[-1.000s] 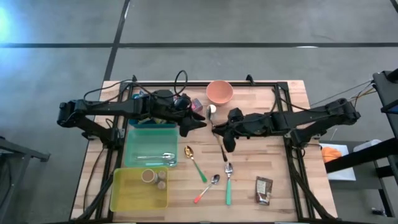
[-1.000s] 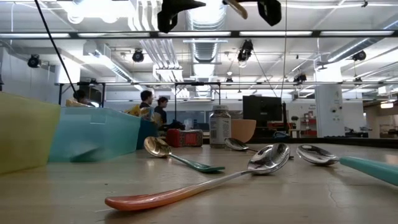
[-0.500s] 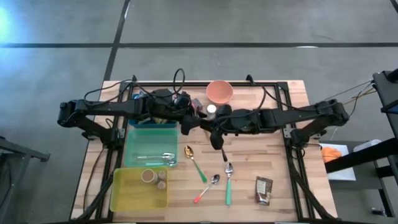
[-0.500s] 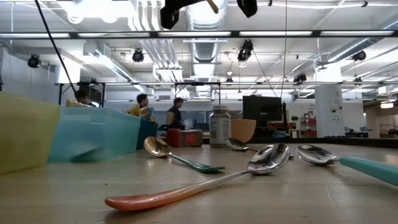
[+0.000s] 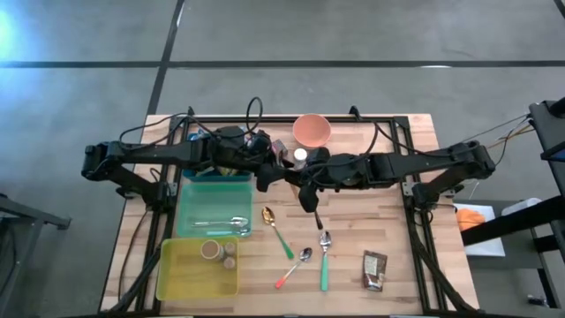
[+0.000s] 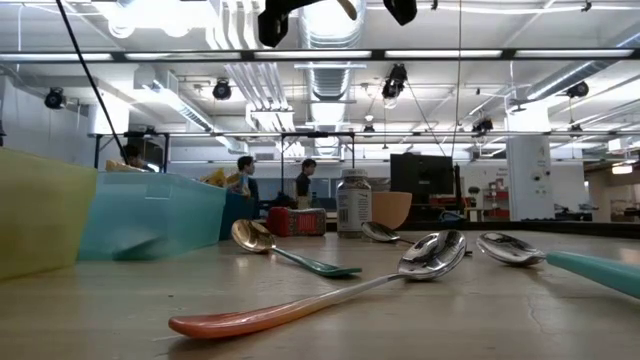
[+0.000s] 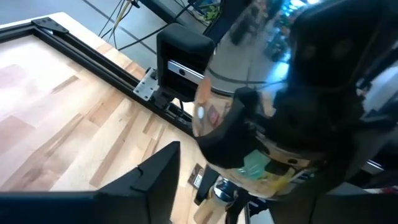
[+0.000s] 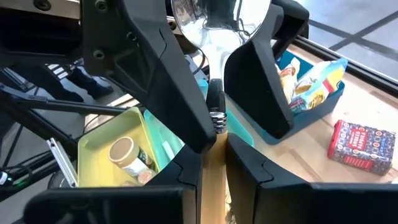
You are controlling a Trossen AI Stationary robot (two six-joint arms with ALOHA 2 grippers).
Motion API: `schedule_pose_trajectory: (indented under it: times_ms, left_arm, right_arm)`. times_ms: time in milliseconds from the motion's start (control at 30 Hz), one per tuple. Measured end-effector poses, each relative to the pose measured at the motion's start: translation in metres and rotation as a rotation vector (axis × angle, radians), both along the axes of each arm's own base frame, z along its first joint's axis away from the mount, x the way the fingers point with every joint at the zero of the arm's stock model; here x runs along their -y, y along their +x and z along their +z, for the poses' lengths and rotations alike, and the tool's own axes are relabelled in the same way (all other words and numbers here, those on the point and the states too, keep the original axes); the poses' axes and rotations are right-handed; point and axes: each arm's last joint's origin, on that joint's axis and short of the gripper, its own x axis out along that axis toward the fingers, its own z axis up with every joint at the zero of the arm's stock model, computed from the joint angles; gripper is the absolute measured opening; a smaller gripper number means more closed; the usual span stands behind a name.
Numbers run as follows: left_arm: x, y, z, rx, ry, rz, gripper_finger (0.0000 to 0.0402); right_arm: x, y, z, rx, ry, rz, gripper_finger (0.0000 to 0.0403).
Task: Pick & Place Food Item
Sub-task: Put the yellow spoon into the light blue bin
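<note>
A spoon with a shiny bowl (image 8: 214, 15) and a tan handle hangs high above the table's middle, and my right gripper (image 5: 298, 177) is shut on it. My left gripper (image 5: 269, 174) faces it from the table's left. It is open, and its two dark fingers (image 8: 146, 68) stand on either side of the spoon's bowl (image 7: 249, 93). One finger (image 7: 233, 127) shows in front of the bowl; whether it touches, I cannot tell. Both grippers show at the top of the low view, the left gripper (image 6: 275, 22) and the right gripper (image 6: 400, 8). My right gripper pinches the spoon's tan handle (image 8: 215, 152) between its two fingers. It comes from the table's right, nearly level, with the fingers lying along the handle. The spoon is lifted clear of the table, and its bowl points toward my left gripper.
Below the grippers stand a white-lidded jar (image 5: 300, 156), a red box (image 5: 279, 148), a pink bowl (image 5: 312, 131) and a blue bin of snack bags (image 8: 314, 87). A teal bin (image 5: 214, 208), a yellow bin (image 5: 196, 269), three spoons (image 5: 295, 265) and a brown packet (image 5: 374, 269) lie nearer.
My right gripper has carried the spoon toward the table's left and a little up, bringing the bowl between my left gripper's fingers. It has kept nearly still for the last half second.
</note>
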Motion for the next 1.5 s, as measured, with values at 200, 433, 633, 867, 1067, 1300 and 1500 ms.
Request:
schedule_pose_trajectory:
  times_ms: [200,433,633,867,1067,1300,1500]
  left_arm:
    - [0.0004,0.0,0.0,0.0,-0.001,-0.004,0.0108]
    - [0.0002,-0.0002,0.0001,0.0,0.001,0.002,0.0033]
    - [0.0011,-0.0002,0.0003,0.0,-0.002,-0.001,0.0033]
    - [0.0013,-0.0003,0.0001,-0.004,-0.023,-0.003,0.003]
    - [0.0012,-0.0015,-0.0011,-0.024,-0.041,-0.005,0.0028]
    - [0.0016,-0.0041,-0.0017,-0.046,-0.043,-0.02,0.0028]
    - [0.0017,-0.0094,0.0002,-0.064,-0.039,-0.026,0.0028]
  right_arm:
    - [-0.0002,-0.0015,0.0018,0.006,0.008,0.012,0.0037]
    - [0.0001,-0.0014,0.0015,0.006,0.012,0.009,0.0037]
    - [-0.0001,-0.0014,0.0016,0.005,0.007,0.014,0.0047]
    - [-0.0008,-0.0015,0.0017,0.005,0.005,0.028,0.0087]
    - [-0.0008,-0.0015,0.0014,0.004,0.007,0.027,0.009]
    - [-0.0007,-0.0016,0.0013,0.004,0.012,0.023,0.0092]
    - [-0.0017,-0.0014,0.0013,0.003,0.03,0.054,0.0093]
